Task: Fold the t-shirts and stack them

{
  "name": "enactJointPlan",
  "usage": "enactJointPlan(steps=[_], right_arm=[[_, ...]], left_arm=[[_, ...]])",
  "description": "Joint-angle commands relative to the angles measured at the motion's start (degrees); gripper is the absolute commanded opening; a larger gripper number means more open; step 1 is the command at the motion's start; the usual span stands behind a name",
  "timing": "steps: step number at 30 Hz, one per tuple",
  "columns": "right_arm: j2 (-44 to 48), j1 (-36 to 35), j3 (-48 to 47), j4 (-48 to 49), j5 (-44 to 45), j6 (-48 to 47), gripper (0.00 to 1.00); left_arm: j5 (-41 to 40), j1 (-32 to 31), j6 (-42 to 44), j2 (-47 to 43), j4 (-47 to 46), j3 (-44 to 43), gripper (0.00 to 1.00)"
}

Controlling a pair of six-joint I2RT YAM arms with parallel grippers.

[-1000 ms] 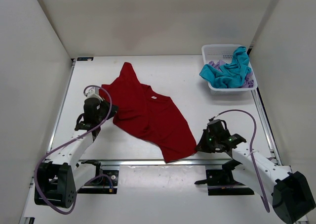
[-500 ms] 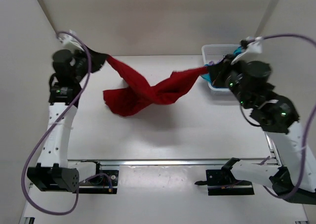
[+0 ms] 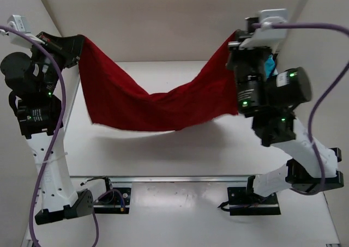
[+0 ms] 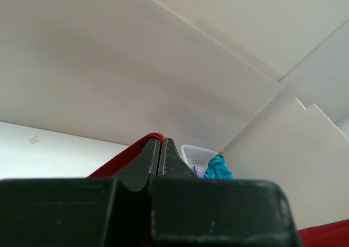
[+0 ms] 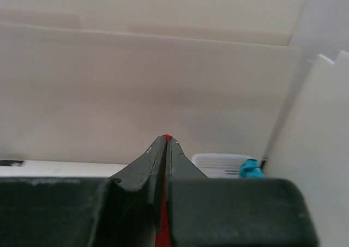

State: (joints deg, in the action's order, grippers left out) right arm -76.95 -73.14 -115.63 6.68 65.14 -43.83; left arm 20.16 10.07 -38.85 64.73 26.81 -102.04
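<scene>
Left end effector (image 3: 78,43) is fully closed, pinching one corner of the red shirt (image 3: 147,102). In the left wrist view its jaws meet with red cloth coming out just beside the left finger (image 4: 143,161). Right end effector (image 3: 238,42) is closed as well, clamped on the opposite corner. The right wrist view shows a thin red sliver caught between its fingers (image 5: 154,155).

Both wrists are up high, at about the same height and well apart. The left arm stands nearly straight up from its base at bottom left, with the wrist bent in toward the centre. The right arm rises from its base at bottom right with the elbow folded and the wrist pointing left and up.

The shirt hangs between the two grips like a hammock, sagging in the middle and partly spread. Its shadow falls on the table (image 3: 191,149) below. From above I can't tell whether the lowest fold touches the table.

The teal shirt (image 4: 218,168) is bunched in the basket (image 4: 195,154) at the far right corner. In the top view it's mostly hidden behind the right arm.
</scene>
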Motion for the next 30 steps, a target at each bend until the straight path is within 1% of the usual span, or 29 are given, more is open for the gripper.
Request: enactJointPlan(steps=[1, 2, 3, 4, 5, 6, 7, 8, 9, 10, 12, 13, 14, 15, 16, 17, 18, 19, 20, 21, 22, 23, 24, 25, 26, 27, 28, 29, 30], right_arm=[[-0.91, 1.94, -1.96, 13.28, 3.66, -11.73, 0.00], [-1.27, 3.95, -1.62, 4.75, 1.50, -7.36, 0.00], [-0.93, 6.24, -0.65, -3.95, -0.96, 0.69, 0.00], [-1.71, 8.26, -0.47, -8.74, -2.46, 9.29, 0.00], [-3.54, 13.24, -1.08, -19.40, -6.22, 13.21, 0.00], [-4.17, 18.51, -2.48, -30.99, -13.83, 23.43, 0.00], [-5.92, 23.96, -3.27, -38.24, -22.08, 32.14, 0.00], [-6.63, 27.15, -2.41, -40.49, -26.25, 35.19, 0.00], [-6.90, 32.22, 1.16, -40.86, -33.08, 39.14, 0.00], [-6.47, 35.84, 5.46, -39.47, -36.46, 40.83, 0.00], [-6.98, 41.56, 9.70, -37.45, -48.91, 43.38, 0.00], [-8.21, 45.59, 10.25, -37.44, -55.76, 45.13, 0.00], [-10.92, 47.81, 9.64, -38.14, -58.87, 46.28, 0.00], [-15.64, 50.79, 6.59, -39.80, -62.99, 47.60, 0.00], [-18.04, 53.43, 1.86, -41.81, -66.34, 48.05, 0.00], [-23.37, 53.89, -0.88, -42.36, -66.72, 47.97, 0.00], [-29.08, 55.46, -7.61, -44.28, -67.07, 47.62, 0.00], [-32.53, 57.13, -17.42, -46.64, -68.12, 47.70, 0.00], [-39.18, 58.19, -27.70, -47.89, -69.09, 48.92, 0.00], [-40.46, 59.77, -28.15, -45.46, -71.10, 50.24, 0.00], [-40.39, 61.79, -27.02, -39.69, -74.43, 52.77, 0.00], [-40.39, 63.63, -27.45, -35.81, -76.29, 55.32, 0.00], [-40.73, 64.17, -28.93, -34.20, -77.44, 56.65, 0.00], [-40.48, 65.40, -31.64, -31.14, -77.01, 56.93, 0.00], [-39.95, 65.84, -32.45, -27.11, -76.84, 57.10, 0.00], [-37.77, 66.37, -31.16, -22.28, -76.83, 57.28, 0.00], [-35.23, 66.81, -29.84, -20.15, -76.49, 56.93, 0.00], [-33.55, 66.38, -27.13, -16.30, -74.74, 56.32, 0.00], [-31.79, 66.12, -27.27, -15.13, -74.64, 55.36, 0.00]], left_arm=[[-2.75, 0.13, -0.18, 0.75, 2.37, -0.63, 0.00], [-2.59, 0.04, -0.09, 0.75, 2.29, 1.04, 0.00], [-2.67, -0.13, 0.09, 0.49, 1.76, 2.44, 0.00], [-3.19, -0.22, 0.44, -0.47, 1.32, 5.24, 0.00], [-4.77, -0.22, 1.40, -0.39, 1.14, 8.23, 0.00], [-5.65, -1.18, 2.28, -1.26, 0.62, 9.83, 0.00], [-7.05, -1.10, 2.55, -1.88, -0.26, 12.97, 0.00], [-7.50, -1.27, 3.33, -2.24, -0.44, 16.40, 0.00], [-8.03, -1.54, 4.30, -2.50, -1.66, 18.35, 0.00], [-8.21, -1.19, 3.79, -2.85, -2.98, 22.37, 0.00], [-9.69, -1.80, 4.40, -2.24, -5.35, 29.58, 0.00], [-10.14, -2.41, 4.31, -1.02, -6.75, 30.92, 0.00], [-11.01, -2.33, 4.40, -0.14, -7.73, 33.20, 0.00], [-11.98, -3.64, 4.05, 2.74, -9.13, 34.18, 0.00], [-12.16, -3.56, 4.39, 6.16, -9.92, 34.45, 0.00], [-12.16, -4.43, 4.31, 10.98, -10.37, 32.36, 0.00], [-10.60, -4.35, 3.87, 13.64, -10.02, 28.86, 0.00], [-10.24, -4.61, 3.61, 18.54, -8.80, 26.48, 0.00], [-8.67, -4.27, 2.65, 22.51, -8.18, 20.80, 0.00], [-7.87, -4.79, 1.77, 24.29, -8.00, 15.17, 0.00], [-7.86, -5.31, 1.50, 27.00, -8.09, 9.20, 0.00], [-8.55, -5.41, 1.58, 29.12, -6.17, 5.57, 0.00], [-9.00, -5.15, 1.59, 31.49, -5.63, -1.86, 0.00], [-8.30, -4.97, 1.24, 32.73, -3.97, -9.07, 0.00], [-8.04, -4.45, 0.71, 34.83, -2.82, -12.19, 0.00], [-7.43, -3.13, 0.10, 36.07, -2.64, -17.87, 0.00], [-7.85, -2.51, -1.13, 36.60, -2.72, -21.15, 0.00], [-8.12, -1.72, -1.84, 36.52, -3.68, -21.88, 0.00], [-8.56, -1.37, -2.10, 35.56, -6.56, -21.54, 0.00]])
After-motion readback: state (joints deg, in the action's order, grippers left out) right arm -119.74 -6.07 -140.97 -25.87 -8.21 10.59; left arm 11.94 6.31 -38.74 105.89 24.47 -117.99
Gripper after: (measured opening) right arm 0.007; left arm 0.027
